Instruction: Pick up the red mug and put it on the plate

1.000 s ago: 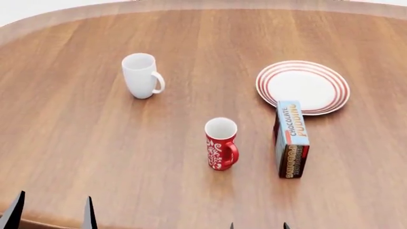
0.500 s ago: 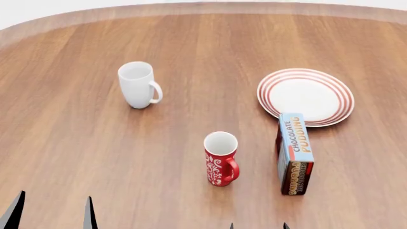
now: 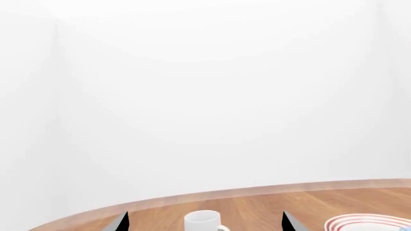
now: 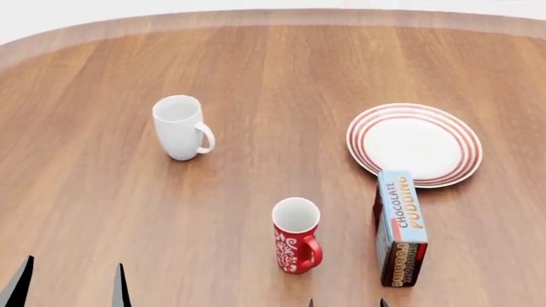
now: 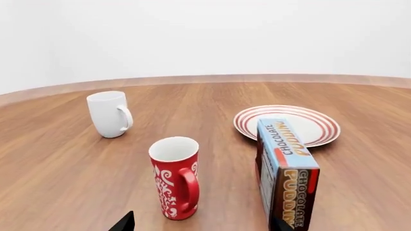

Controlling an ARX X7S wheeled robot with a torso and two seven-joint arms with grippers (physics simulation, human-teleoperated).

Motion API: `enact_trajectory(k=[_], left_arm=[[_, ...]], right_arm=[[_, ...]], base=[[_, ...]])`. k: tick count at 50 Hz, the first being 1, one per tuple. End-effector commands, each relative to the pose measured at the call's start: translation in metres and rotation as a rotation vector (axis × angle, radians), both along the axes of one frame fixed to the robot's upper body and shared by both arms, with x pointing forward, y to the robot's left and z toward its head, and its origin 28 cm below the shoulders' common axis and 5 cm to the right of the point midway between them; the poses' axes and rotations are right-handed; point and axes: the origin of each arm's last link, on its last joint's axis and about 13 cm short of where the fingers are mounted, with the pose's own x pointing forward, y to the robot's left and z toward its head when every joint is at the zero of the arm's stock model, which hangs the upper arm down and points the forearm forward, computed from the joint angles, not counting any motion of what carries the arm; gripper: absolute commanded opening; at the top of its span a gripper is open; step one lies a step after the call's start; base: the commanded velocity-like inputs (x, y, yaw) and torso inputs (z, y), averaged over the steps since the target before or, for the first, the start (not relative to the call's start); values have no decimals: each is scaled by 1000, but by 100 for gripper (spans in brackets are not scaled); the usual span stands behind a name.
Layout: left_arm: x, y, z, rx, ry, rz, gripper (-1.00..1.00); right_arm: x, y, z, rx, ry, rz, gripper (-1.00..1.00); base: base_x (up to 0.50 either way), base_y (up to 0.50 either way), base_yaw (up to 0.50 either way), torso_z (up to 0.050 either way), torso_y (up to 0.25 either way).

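The red mug (image 4: 296, 235), with a white swirl pattern and its handle to the right, stands upright on the table near me. It also shows in the right wrist view (image 5: 174, 177). The plate (image 4: 415, 144), white with red rings, lies farther back on the right and shows in the right wrist view (image 5: 247, 120) and the left wrist view (image 3: 366, 224). My right gripper (image 4: 347, 303) is open and empty, just short of the mug, which stands between the finger lines (image 5: 202, 226). My left gripper (image 4: 68, 288) is open and empty at the near left edge (image 3: 205, 226).
A plain white mug (image 4: 179, 126) stands at the back left, straight ahead of the left gripper (image 3: 204, 222). A chocolate pudding box (image 4: 401, 227) stands on edge right of the red mug, between it and the plate, and hides part of the plate's near rim (image 5: 286, 171).
Everything on the table has slid down the head view, nearer to the bottom edge. The fingertips stay at the same spots in the picture. Nothing was touched or moved on the table.
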Motion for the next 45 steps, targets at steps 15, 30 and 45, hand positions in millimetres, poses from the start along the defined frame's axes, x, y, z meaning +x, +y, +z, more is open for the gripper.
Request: enact_trajectory(k=[15, 30, 45], left_arm=[[0, 0, 0, -1, 1, -1, 100], [0, 0, 0, 2, 2, 0, 100], [0, 0, 0, 2, 3, 0, 100]], right_arm=[[0, 0, 0, 1, 0, 1, 100], [0, 0, 0, 3, 0, 1, 100], [1, -1, -1, 3, 1, 1, 100]], base=[[151, 0, 0, 0, 0], [152, 0, 0, 0, 0], [151, 0, 0, 0, 0]])
